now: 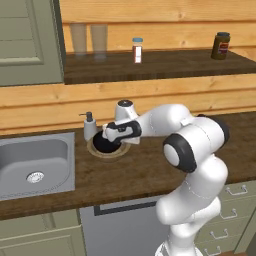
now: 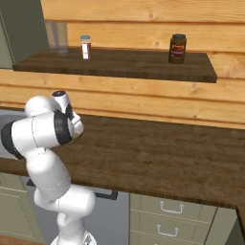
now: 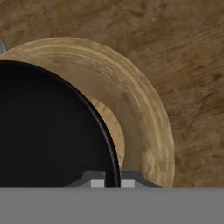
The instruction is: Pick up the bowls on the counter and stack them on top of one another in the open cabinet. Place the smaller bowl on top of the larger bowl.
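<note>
Two bowls are what you have under the hand. In the hand view the smaller bowl (image 3: 48, 127), glossy black, lies over the larger bowl (image 3: 135, 113), the tan wooden one, and covers most of its inside. You see only the right part of the tan rim and a small piece of its lighter bottom.

The gripper (image 3: 112, 180) is closed on the rim of the smaller bowl — the two fingertips stand one on each side of the thin black edge, very close together.

From the left base view, the larger bowl (image 1: 116, 151) sits on the counter (image 1: 150, 170), just right of the sink (image 1: 35, 160) and just beside a white soap dispenser (image 1: 90, 126). The black bowl (image 1: 105, 144) is inside it, partly hidden by the hand. I cannot tell if the black bowl rests on the tan one or is lifted a little.

The open cabinet (image 1: 165, 65) is above, on the wall. On its dark shelf you find two clear glasses (image 1: 89, 41) at the left, a small white bottle (image 1: 137, 50) in the middle and a brown jar (image 1: 220, 46) at the right — no bowl is on this shelf yet.

In the right base view the arm (image 2: 43, 131) bends to the left and its own body hides the hand and the bowls.
</note>
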